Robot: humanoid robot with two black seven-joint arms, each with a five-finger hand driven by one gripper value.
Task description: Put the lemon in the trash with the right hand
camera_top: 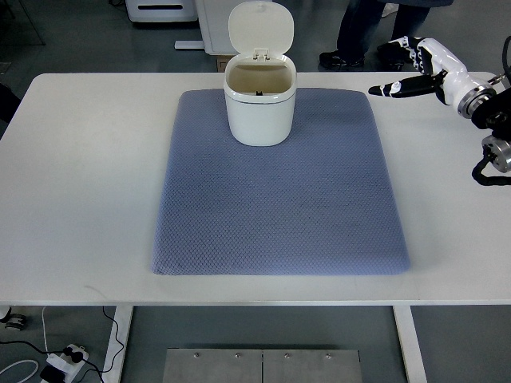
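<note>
My right hand [419, 68] hovers empty with fingers stretched out near the table's [80, 199] far right edge, well apart from the open-lidded white trash bin [259, 108] on the blue mat [279, 207].

Right robot hand [419, 68] raised, fingers extended, empty.

Bin [259, 104] at mat's [279, 207] far edge on table [80, 199], right hand [419, 72] far right.

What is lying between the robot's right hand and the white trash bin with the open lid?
In the top view, nothing: only bare blue quilted mat and white table separate the right hand from the white open-lidded trash bin.
</note>
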